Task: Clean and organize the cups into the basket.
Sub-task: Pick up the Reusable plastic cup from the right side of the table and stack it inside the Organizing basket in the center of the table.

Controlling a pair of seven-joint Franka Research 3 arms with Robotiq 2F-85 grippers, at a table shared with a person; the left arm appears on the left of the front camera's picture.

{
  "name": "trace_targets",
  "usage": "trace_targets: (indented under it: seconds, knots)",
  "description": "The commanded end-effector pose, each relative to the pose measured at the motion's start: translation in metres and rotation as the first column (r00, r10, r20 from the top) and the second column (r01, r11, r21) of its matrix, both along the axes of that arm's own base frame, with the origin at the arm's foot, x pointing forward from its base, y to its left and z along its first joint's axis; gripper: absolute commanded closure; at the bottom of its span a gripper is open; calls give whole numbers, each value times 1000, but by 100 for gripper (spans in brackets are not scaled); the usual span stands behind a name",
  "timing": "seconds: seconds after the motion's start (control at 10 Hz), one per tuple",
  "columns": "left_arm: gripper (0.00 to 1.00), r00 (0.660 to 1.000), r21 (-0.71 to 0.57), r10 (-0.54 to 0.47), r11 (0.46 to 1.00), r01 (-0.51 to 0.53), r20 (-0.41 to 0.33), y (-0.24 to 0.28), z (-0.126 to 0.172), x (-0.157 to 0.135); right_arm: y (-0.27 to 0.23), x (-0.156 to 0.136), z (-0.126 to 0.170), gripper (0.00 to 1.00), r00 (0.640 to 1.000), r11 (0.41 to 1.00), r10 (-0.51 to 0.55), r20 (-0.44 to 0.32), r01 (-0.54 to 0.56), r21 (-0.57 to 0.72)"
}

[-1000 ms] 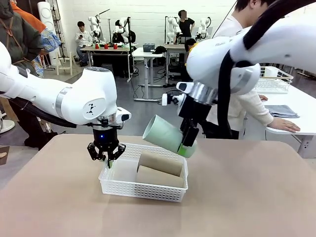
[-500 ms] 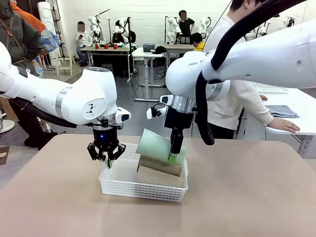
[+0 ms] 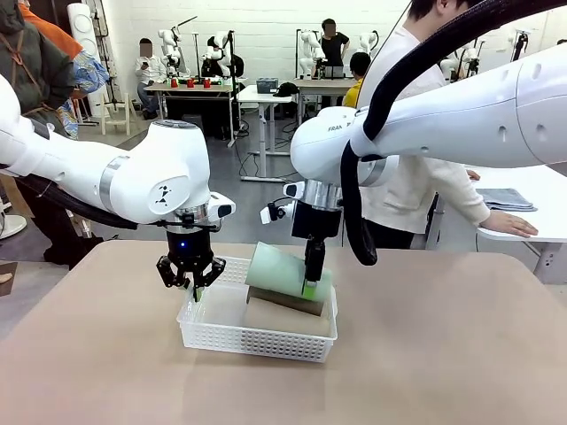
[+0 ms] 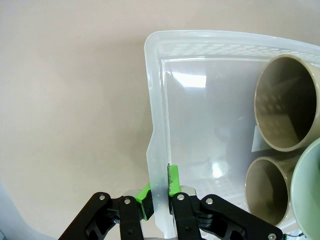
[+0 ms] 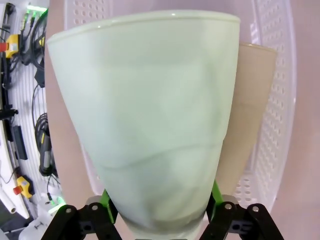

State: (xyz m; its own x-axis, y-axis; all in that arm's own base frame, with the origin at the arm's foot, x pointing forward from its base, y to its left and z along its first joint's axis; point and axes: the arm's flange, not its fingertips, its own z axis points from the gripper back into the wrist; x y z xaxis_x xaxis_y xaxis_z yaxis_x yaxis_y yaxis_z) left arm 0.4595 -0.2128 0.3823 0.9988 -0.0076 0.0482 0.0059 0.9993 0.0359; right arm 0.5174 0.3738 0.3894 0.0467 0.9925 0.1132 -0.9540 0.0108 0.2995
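In the shallow white lattice-mesh plastic basket (image 3: 257, 332) near the middle of the table, the pale mint-green tapered cup (image 3: 276, 271) now lies across the two tan-brown tapered cups (image 3: 285, 312), having come down and left from where it hung above the basket's right end a second ago. The right gripper (image 3: 312, 282) straddles its narrow end, green pads at either side, though I cannot tell whether they grip. The left gripper (image 3: 190, 285) remains clamped on the basket's left wall.

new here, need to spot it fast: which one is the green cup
Find the white basket in the middle of the table. The green cup lies on its side atop two brown cups, between the right tool's fingers. It is the lone pale mint one.
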Motion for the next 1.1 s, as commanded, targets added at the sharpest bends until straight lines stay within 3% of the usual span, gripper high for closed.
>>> trace_targets:
  seconds: [0.0,0.1,0.6,0.8,1.0]
  knots:
    - [100,1000,-2,0,1000,0,7,-1,1,1,0,1,3,9,1000,1000,-4,-20,3,-20]
    - [100,1000,-2,0,1000,0,7,-1,1,1,-1,1,3,0,1000,1000,-1,-23,0,-20]
    - [100,1000,-2,0,1000,0,7,-1,1,1,-9,-4,12,0,1000,1000,9,-16,-9,17]
    - [100,1000,-2,0,1000,0,7,-1,1,1,-41,-7,38,0,999,982,54,4,-54,179]
    - [100,1000,-2,0,1000,0,7,-1,1,1,-115,-21,66,0,995,906,93,26,-95,413]
